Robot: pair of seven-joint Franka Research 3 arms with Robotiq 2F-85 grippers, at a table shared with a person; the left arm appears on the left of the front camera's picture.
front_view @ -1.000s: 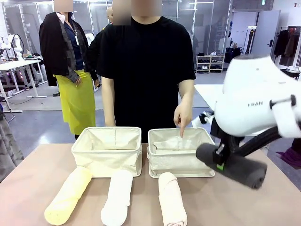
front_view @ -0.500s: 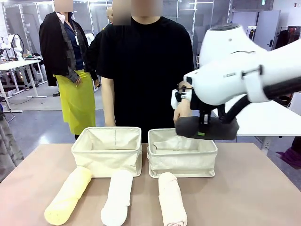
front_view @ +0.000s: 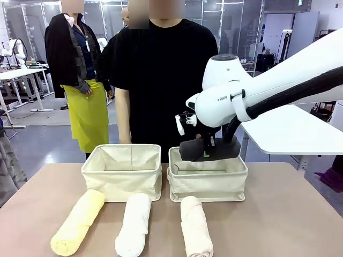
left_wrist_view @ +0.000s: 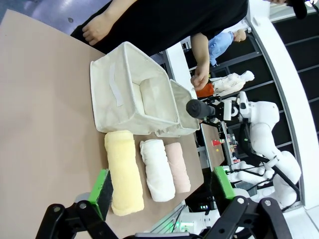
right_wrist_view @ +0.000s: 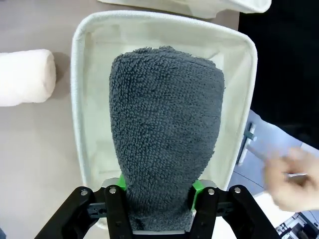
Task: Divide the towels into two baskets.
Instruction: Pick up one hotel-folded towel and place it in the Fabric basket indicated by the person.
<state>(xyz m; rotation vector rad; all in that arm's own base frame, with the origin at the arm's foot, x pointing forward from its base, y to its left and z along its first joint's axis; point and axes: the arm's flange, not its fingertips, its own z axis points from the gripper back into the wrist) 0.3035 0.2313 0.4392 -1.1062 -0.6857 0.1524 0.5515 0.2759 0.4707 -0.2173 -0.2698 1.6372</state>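
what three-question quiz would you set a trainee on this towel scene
1. True or false: the right gripper is shut on the dark grey towel.
2. Fill in: the held towel hangs above the robot's ___ basket.
3. How many towels lie on the table?
Key: 1 true; 2 right, the right basket; 3 three: the yellow towel, white towel and pinkish-beige towel.

We see the right arm (front_view: 268, 91) as a smooth white shell with rounded joints, small dark lettering and a black section farther up. The left gripper (left_wrist_view: 162, 186) and the right gripper (right_wrist_view: 159, 188) are black, with green pads (left_wrist_view: 103, 185) and small round screws on the finger links.
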